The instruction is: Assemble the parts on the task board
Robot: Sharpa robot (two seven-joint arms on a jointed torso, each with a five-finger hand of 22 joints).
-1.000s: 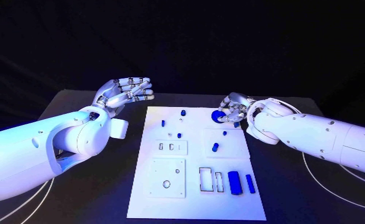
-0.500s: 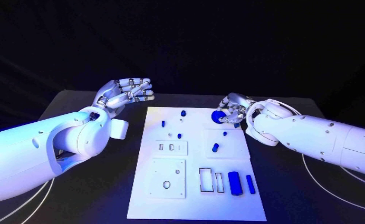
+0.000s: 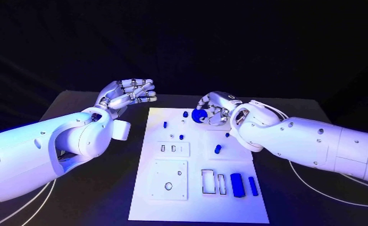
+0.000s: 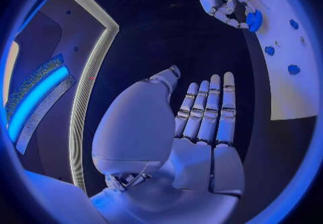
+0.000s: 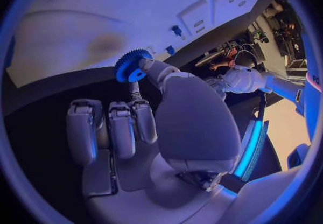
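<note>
Right hand (image 3: 215, 108) pinches a blue gear (image 3: 199, 115) above the task board's (image 3: 198, 204) far end; the right wrist view resolves its toothed rim (image 5: 132, 65). Left hand (image 3: 126, 93) hovers beside the board over the desk (image 3: 92, 194), fingers (image 4: 210, 106) straight, holding nothing.

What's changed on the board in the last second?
The right robot hand, holding the blue gear, has carried it from the board's far right corner toward the middle of its far edge. The left robot hand stays open beside the board, and the other parts have not moved.
</note>
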